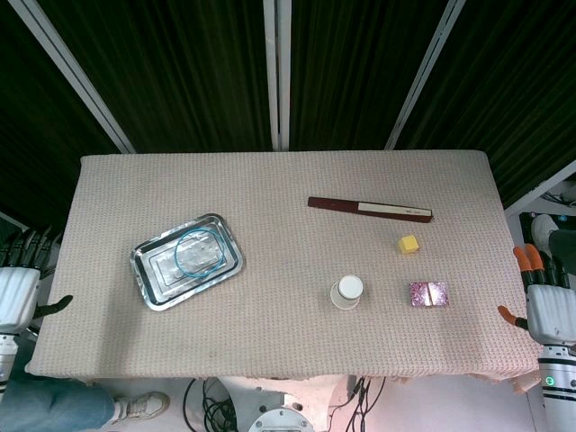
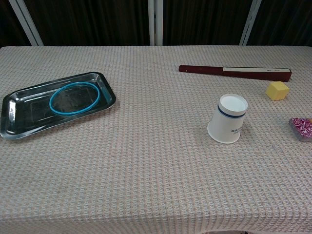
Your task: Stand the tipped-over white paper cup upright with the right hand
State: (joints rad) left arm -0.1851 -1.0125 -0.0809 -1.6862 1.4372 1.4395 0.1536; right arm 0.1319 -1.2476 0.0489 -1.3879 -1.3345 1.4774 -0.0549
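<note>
Surface: we see a table [image 1: 270,342] covered in beige waffle-weave cloth; dark ribbed panels with pale diagonal struts stand behind it.
Cup: white paper cup [image 2: 227,118] right of centre set back from the front edge; it rests on its wide mouth, base up, blue band near the base.
Right hand [image 1: 547,301]: off the table's right edge, fingers apart, grasping nothing.
Left hand [image 1: 20,283]: off the left edge, fingers spread, likewise released.
Other items: metal tray [image 2: 19,124] with a blue ring [image 2: 74,98] inside; closed fan [image 2: 234,72]; yellow cube [image 2: 277,90]; purple packet [image 2: 302,128].
</note>
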